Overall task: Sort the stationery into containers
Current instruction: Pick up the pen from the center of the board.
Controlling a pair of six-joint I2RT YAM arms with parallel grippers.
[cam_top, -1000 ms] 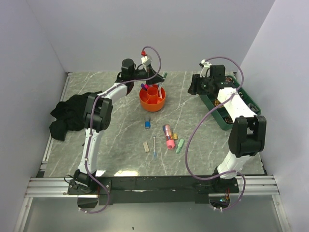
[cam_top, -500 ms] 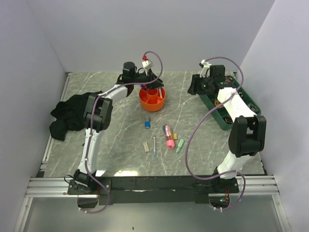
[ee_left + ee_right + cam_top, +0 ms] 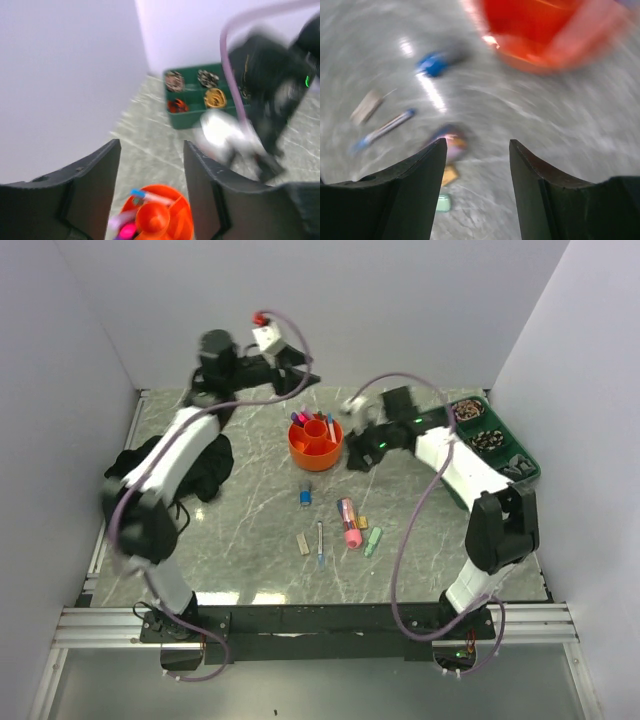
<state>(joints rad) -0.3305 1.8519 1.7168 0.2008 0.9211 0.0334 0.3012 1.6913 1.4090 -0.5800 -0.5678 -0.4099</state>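
grey marbled worktop [image 3: 240, 530]: your orange holder [image 3: 318, 460], round, divided, sits near the rear edge's middle with pink and blue pens [image 3: 303, 419] standing in it; pink marker [image 3: 350, 527] lies loose mid-worktop. your left gripper [image 3: 151, 146] and right gripper [image 3: 477, 146] both gape, empty.

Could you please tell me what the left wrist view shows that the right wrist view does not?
Only the left wrist view shows the green tray, the right arm and pens standing in the orange holder. Only the right wrist view shows loose pieces on the table: a blue piece, a slim pen, a beige eraser. Both show that holder and the marble table.
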